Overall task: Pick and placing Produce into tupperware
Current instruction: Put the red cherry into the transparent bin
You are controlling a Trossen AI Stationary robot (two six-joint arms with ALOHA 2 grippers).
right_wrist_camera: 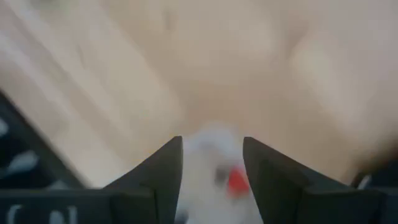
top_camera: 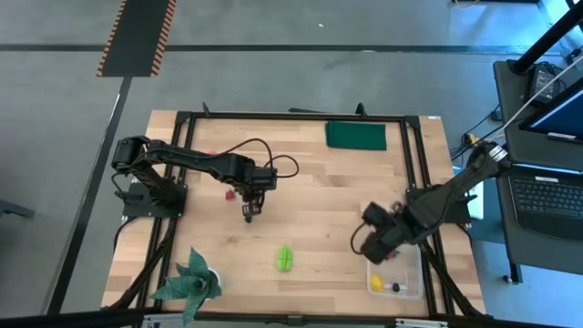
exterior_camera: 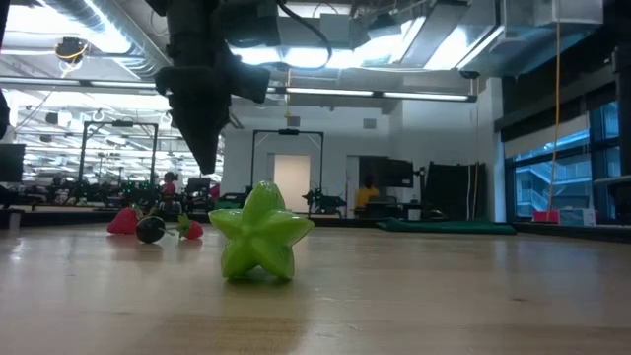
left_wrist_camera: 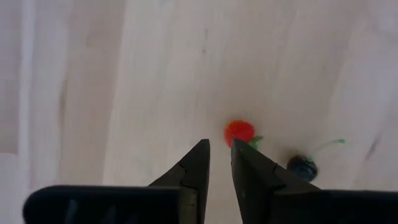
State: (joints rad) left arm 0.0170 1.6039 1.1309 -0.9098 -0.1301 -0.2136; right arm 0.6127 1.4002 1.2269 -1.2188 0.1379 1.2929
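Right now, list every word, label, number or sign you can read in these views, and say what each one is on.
None can be read.
Laptop screen beside the table: whatever it shows is too small to read.
Hazard-striped floor mat: stripes only, no text.
Green star-shaped fruit, tupperware and dark green mat: no visible labels.

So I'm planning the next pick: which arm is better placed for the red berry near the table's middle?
Left. Its end effector hangs almost over the red berry, fingers nearly closed. The right end effector is far off by the clear box.
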